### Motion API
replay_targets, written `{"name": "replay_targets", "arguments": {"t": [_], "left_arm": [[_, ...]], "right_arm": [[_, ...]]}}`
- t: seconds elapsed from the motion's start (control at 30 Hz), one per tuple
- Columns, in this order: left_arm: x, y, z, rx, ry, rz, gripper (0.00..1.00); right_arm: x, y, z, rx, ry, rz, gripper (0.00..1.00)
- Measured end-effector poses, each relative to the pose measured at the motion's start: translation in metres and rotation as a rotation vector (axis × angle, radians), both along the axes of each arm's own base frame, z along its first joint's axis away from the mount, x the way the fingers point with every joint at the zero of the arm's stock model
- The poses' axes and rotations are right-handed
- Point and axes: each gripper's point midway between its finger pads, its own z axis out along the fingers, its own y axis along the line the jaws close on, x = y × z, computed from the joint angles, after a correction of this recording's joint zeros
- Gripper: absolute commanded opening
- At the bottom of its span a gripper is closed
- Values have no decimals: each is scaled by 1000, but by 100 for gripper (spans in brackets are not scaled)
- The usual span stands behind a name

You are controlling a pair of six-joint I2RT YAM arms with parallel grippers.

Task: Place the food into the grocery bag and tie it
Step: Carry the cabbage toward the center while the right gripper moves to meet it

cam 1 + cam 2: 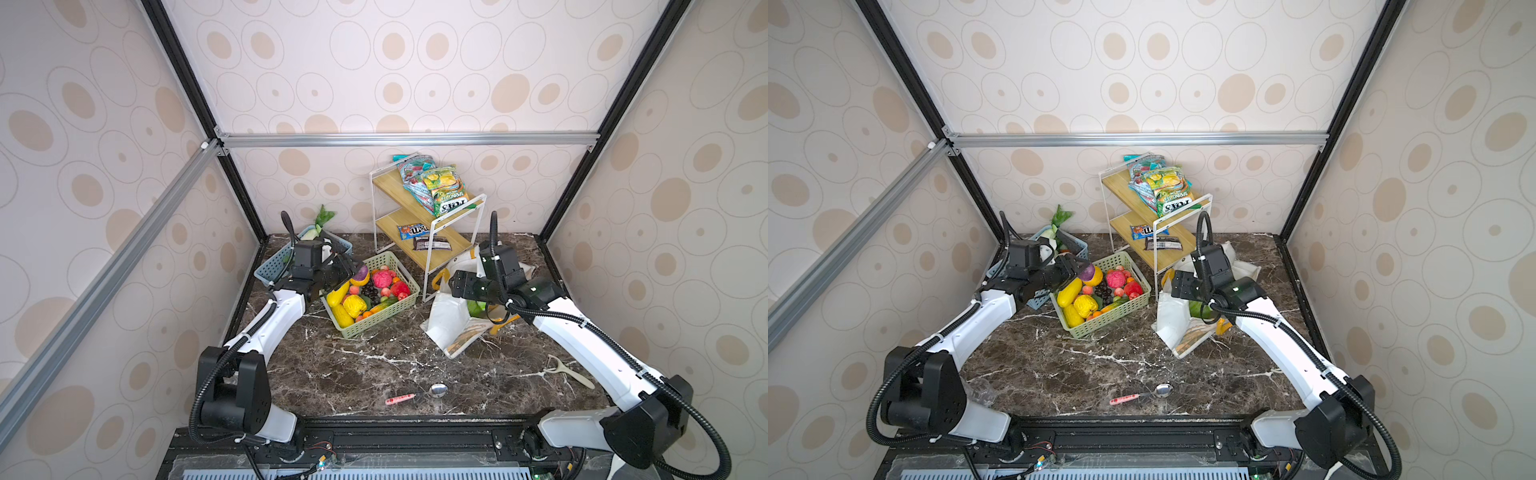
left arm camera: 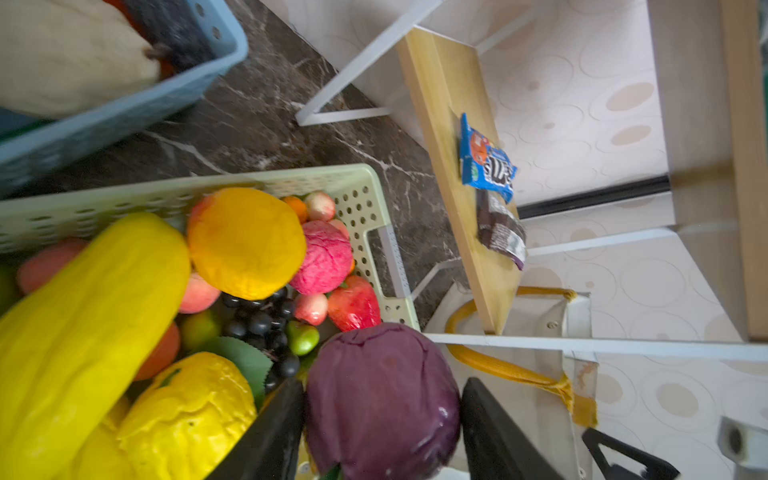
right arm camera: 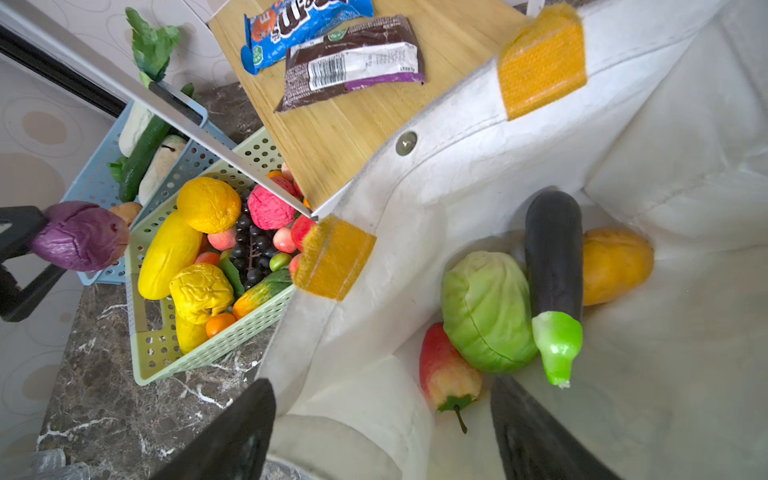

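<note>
Purple cabbage (image 3: 81,235) sits clamped between the jaws of the left gripper (image 2: 380,384), raised over the far left rim of the green basket (image 1: 376,324). The right gripper (image 3: 382,384) stands wide, one jaw outside and one inside the mouth of the grocery bag (image 3: 457,174). That white bag lies toward the worktop's (image 1: 374,365) back right corner and holds a green cabbage (image 3: 486,311), an aubergine (image 3: 552,253), a red pear (image 3: 446,370) and an orange piece (image 3: 615,266).
</note>
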Motion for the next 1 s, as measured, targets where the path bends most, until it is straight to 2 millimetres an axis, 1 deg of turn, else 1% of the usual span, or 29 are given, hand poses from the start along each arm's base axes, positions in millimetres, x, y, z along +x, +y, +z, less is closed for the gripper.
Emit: {"name": "replay_targets", "arguments": {"t": [0.1, 0.17, 0.23, 0.27, 0.33, 0.37, 0.43, 0.5, 0.53, 0.6, 0.63, 0.7, 0.83, 1.0], "left_arm": [[-10, -15, 9, -47, -16, -28, 60], [-16, -24, 14, -71, -23, -44, 60], [-18, -30, 19, -91, -32, -53, 60], [-20, -34, 21, -102, -34, -58, 60], [-22, -39, 24, -124, -36, -65, 60], [-22, -41, 25, -134, -36, -66, 60], [-24, -45, 26, -149, -33, -71, 60], [-25, -49, 27, -163, -29, -77, 60], [-25, -51, 28, -167, -31, -80, 60], [-26, -53, 30, -175, -34, -86, 60], [-27, -54, 30, -178, -32, -87, 60], [-27, -54, 31, -179, -33, -88, 60], [-30, -54, 37, -182, -47, -89, 60], [-34, -53, 43, -186, -62, -93, 60]], "right_arm": [[0, 0, 0, -3, 0, 8, 81], [-2, 4, 1, 7, -2, 32, 79], [-3, 12, 7, 36, -15, 72, 78], [-4, 18, 14, 65, -34, 101, 78], [-7, 32, 28, 127, -78, 164, 78], [-10, 42, 36, 158, -103, 206, 78], [-17, 68, 50, 205, -153, 303, 79], [-28, 102, 57, 235, -192, 421, 81], [-32, 117, 57, 242, -203, 470, 81], [-40, 147, 51, 246, -215, 562, 83], [-42, 157, 47, 245, -217, 591, 83], [-38, 170, 37, 239, -223, 619, 84], [-23, 178, 27, 215, -249, 611, 86], [-6, 184, 24, 189, -288, 596, 87]]}}
